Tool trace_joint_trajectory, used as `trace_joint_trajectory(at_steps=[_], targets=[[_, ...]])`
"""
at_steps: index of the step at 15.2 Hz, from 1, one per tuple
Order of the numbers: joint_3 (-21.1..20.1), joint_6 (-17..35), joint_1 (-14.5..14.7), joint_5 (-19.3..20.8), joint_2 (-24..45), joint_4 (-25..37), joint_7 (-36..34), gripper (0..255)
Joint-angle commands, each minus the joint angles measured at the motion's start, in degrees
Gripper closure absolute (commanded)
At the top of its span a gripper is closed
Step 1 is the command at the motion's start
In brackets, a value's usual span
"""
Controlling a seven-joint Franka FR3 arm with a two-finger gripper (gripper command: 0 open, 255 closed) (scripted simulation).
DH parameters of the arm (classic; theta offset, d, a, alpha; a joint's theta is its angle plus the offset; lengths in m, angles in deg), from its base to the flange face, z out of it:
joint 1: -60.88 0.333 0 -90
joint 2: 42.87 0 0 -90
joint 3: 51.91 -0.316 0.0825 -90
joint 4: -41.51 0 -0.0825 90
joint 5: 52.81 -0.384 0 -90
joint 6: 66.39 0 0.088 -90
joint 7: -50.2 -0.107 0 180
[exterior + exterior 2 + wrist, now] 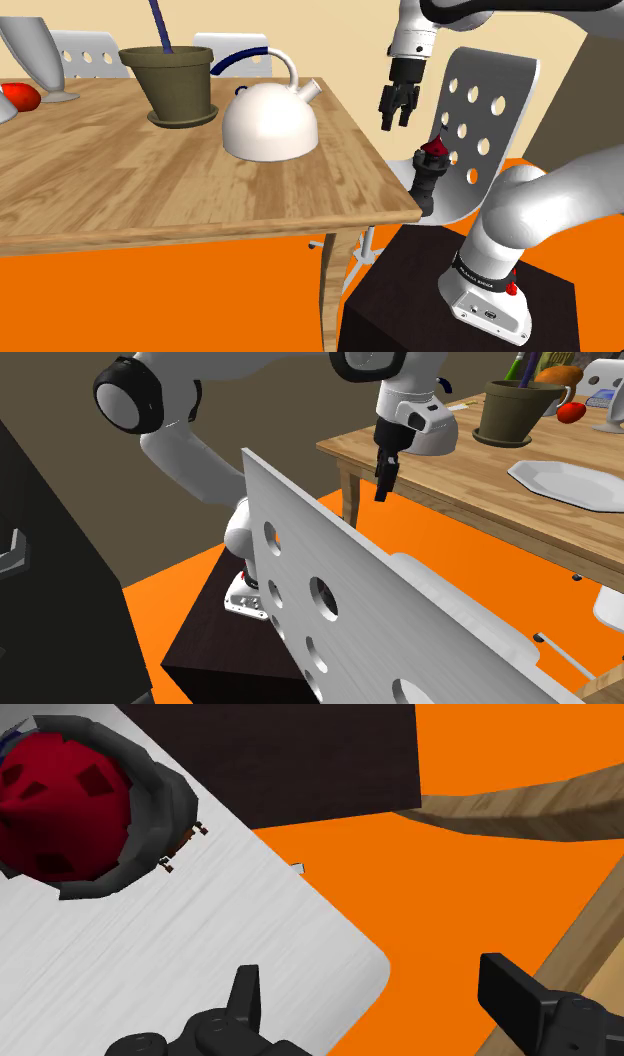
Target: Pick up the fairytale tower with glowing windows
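While the fairytale tower (430, 178), a dark little turret under a red roof (60, 799), is standing upright on the pale seat of the chair (490, 110), just in front of the chair's holed back, the gripper (397, 108) is hanging above the chair, higher than the tower's top and offset from it toward the side where the table (150, 200) is adjoining the chair. Its fingers (247, 994) are standing wide apart with nothing between them. In the wrist view they are straddling the rounded corner of the chair's seat and the orange floor (470, 894) beyond it, with the tower lying off to one side of the gripper, not between the fingers. I am judging this to be the approach step, with the grasp not yet begun. The next move is calling for a sideways shift over the chair's seat until the roof is sitting centred between the fingers, then a straight descent to the dark body below the roof, then a closing squeeze. The chair's back is rising close behind the tower, so the descent is asking for care. A white kettle (270, 120) and a pot (180, 85) are resting on the table beside the chair, apart from this work.
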Motion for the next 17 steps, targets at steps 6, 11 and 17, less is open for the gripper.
trace_joint_trajectory(at_steps=[6, 11, 17], targets=[[-0.28, -0.64, -8.39, 4.54, -7.56, -3.45, -10.81, 0], [-1.13, -3.18, -17.03, 8.80, -16.28, -6.40, -21.19, 0], [-1.48, -2.19, -19.92, 10.13, -20.93, -11.05, -24.54, 0]])
